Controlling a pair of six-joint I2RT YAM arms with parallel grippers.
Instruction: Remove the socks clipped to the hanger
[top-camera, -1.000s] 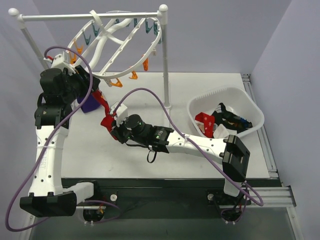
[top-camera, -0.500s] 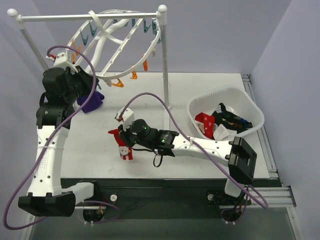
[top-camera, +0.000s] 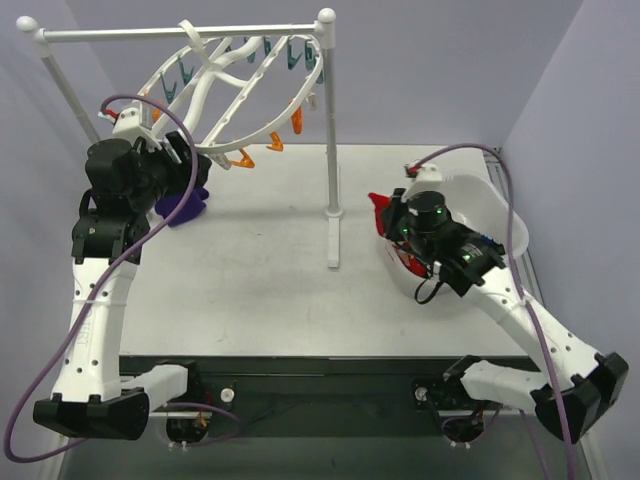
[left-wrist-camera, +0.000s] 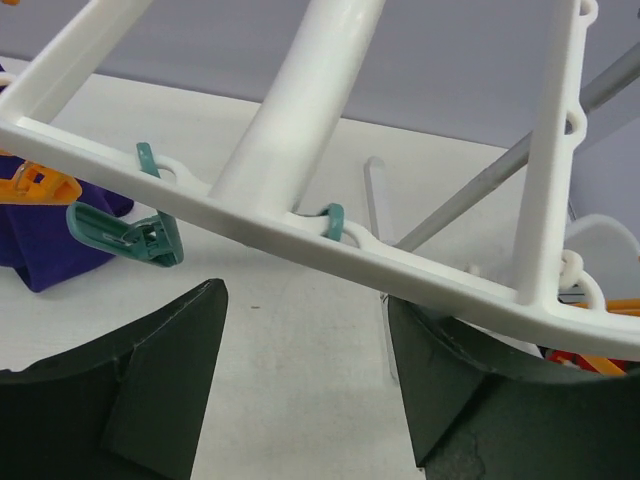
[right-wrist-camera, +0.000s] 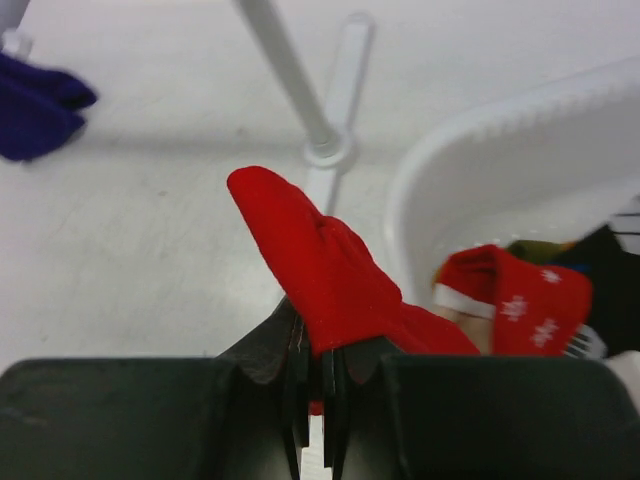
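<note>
Top external: right claw (top-camera: 390, 215) pinching red sock (top-camera: 379, 206) at the basin (top-camera: 478, 186), left claw (left-wrist-camera: 305, 330) gaping round hanger (top-camera: 225, 95), purple sock (top-camera: 186, 207) looks left to do.

Legible text, labels, brands, numbers: none that we can read in any view. Nearest entry we record: white snowflake motifs on the red-and-white fabric sock (right-wrist-camera: 520, 300) lying in the white plastic basin (right-wrist-camera: 470, 150).

a robot lab: plain lilac walls (top-camera: 580, 80) around a white desk (top-camera: 250, 290), cabled arms (top-camera: 95, 310) bolted at its near edge.
</note>
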